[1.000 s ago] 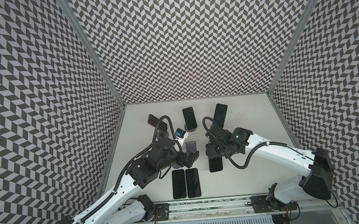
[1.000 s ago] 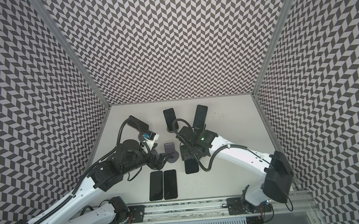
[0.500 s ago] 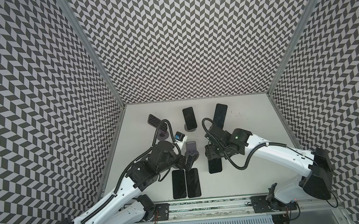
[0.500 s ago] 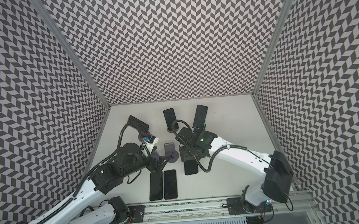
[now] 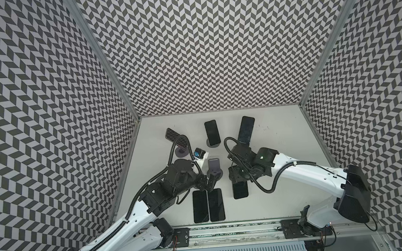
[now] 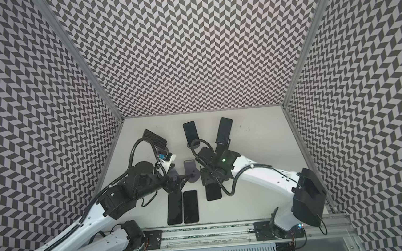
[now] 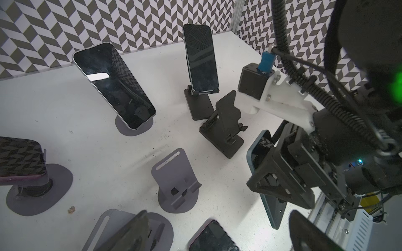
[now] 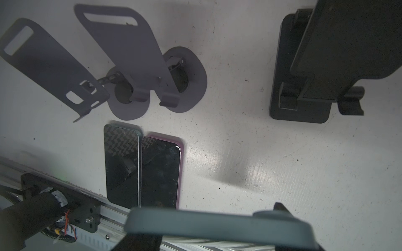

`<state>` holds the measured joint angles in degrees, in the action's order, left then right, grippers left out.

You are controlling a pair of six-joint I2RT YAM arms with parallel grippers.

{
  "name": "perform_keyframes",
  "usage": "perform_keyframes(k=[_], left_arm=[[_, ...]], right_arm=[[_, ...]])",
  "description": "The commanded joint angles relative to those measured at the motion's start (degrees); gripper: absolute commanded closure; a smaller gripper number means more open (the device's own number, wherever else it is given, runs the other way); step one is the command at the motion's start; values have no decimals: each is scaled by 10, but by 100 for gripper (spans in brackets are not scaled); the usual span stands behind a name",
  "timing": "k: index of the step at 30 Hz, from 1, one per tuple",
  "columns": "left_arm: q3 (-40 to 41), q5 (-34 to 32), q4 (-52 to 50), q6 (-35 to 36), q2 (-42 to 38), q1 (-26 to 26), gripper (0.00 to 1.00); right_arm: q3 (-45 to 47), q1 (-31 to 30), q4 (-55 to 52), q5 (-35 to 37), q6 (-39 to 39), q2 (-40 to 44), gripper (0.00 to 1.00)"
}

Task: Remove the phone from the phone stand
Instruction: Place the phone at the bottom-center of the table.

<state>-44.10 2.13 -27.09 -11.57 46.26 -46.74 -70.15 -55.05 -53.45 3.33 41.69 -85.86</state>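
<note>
My right gripper [image 5: 236, 177] is shut on a dark teal phone [image 5: 240, 190], gripping its long edges. The phone hangs tilted, its lower end [image 7: 269, 208] close to the table. It crosses the right wrist view as a blurred grey-blue bar [image 8: 217, 226]. Just behind it stands an empty black phone stand [image 7: 224, 128]. My left gripper [image 5: 210, 179] is open and empty beside an empty grey stand [image 5: 214, 165]. Its fingers [image 7: 134, 230] frame the corner of a flat phone.
Two phones [image 5: 200, 205] [image 5: 216, 204] lie flat side by side near the front rail [image 5: 227, 227]. Three more phones sit on stands at the back [image 5: 212, 131] [image 5: 246, 128] [image 5: 175, 136]. A second empty grey stand [image 8: 43, 60] stands by the first.
My right gripper has carried the teal phone slightly toward the front rail. My left gripper has drawn back a little from the grey stand, still open.
</note>
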Motion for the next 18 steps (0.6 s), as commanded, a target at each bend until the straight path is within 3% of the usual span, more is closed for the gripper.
perform_keyframes(k=[1, 9, 18], left_arm=[[-8, -8, 4, 6, 5, -2, 0], [-60, -23, -45, -20, 19, -2, 0], [-68, -19, -74, -84, -23, -2, 0]], right_arm=[[5, -10, 37, -10, 16, -5, 55], [25, -23, 82, -44, 24, -37, 55], [22, -29, 96, -72, 21, -80, 55]])
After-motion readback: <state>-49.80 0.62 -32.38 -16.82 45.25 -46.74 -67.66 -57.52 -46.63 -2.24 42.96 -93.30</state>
